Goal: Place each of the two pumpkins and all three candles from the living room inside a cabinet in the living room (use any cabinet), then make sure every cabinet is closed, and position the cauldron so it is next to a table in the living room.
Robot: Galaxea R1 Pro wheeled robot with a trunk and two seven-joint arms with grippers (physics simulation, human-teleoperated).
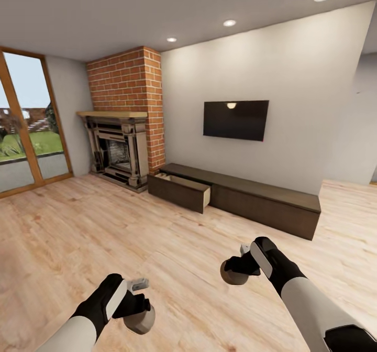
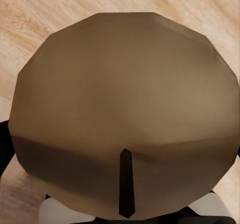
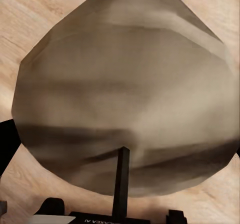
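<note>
pumpkins: one held in left end effector, one in right. cabinet well ahead, drawer open. nothing seen stowed yet; closing pending.

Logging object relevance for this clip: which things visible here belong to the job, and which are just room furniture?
Job:
- pumpkin in the left gripper
- pumpkin in the right gripper
- cabinet, one drawer pulled open

Not the job:
- fireplace
- brick chimney
- television
- glass door
</note>
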